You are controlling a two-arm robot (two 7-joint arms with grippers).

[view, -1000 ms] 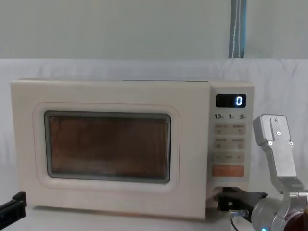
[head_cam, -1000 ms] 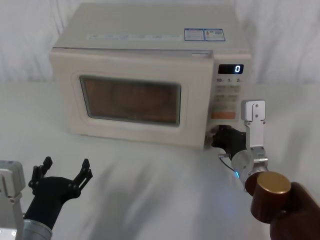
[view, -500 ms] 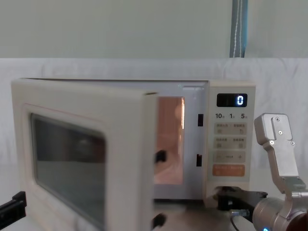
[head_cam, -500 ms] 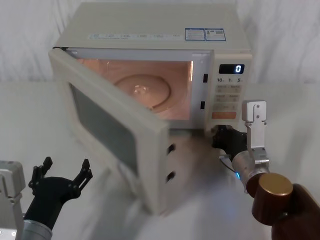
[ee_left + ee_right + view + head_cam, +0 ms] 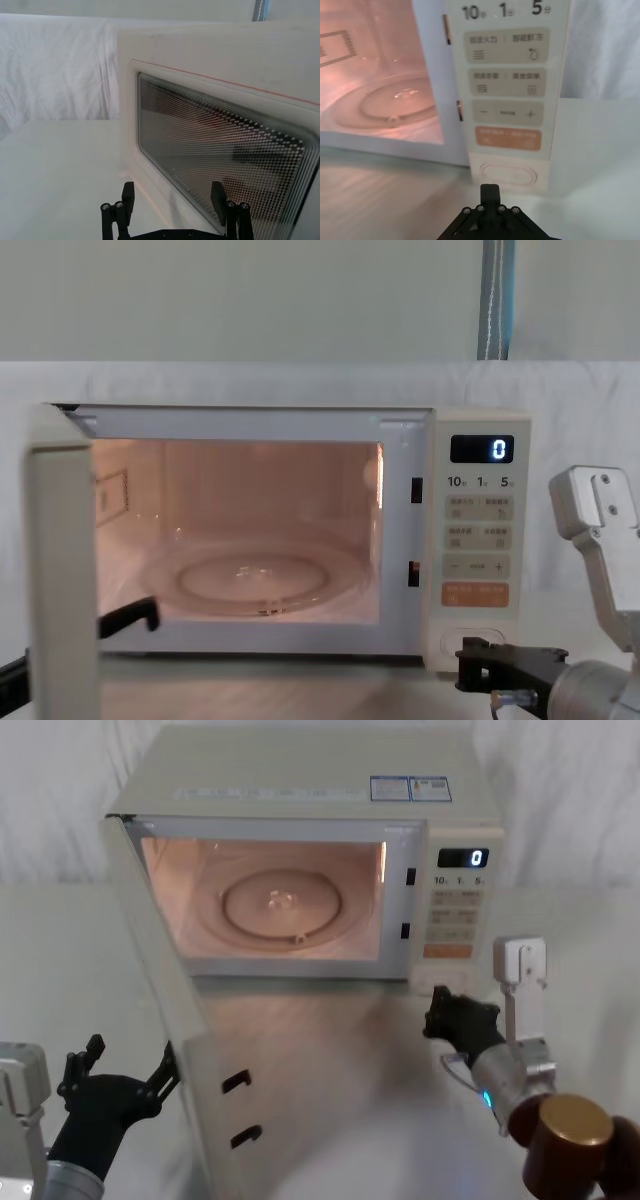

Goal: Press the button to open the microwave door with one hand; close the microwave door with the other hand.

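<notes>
Head view: microwave door swung wide open, both grippers low in front of the microwave.

Right gripper [image 5: 441, 1017], fingers pressed together, sits just in front of the button [image 5: 508, 175], apart from it. Left gripper [image 5: 125, 1065] (fingers spread wide) hovers beside the microwave door [image 5: 165, 1010], facing its window.

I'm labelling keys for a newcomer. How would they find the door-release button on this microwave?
Start at the microwave and its control panel, right of the lit cavity. Go to the bottom, below the orange key: the button is a wide cream pill, plain and unprinted, unlike the beige keys above.
</notes>
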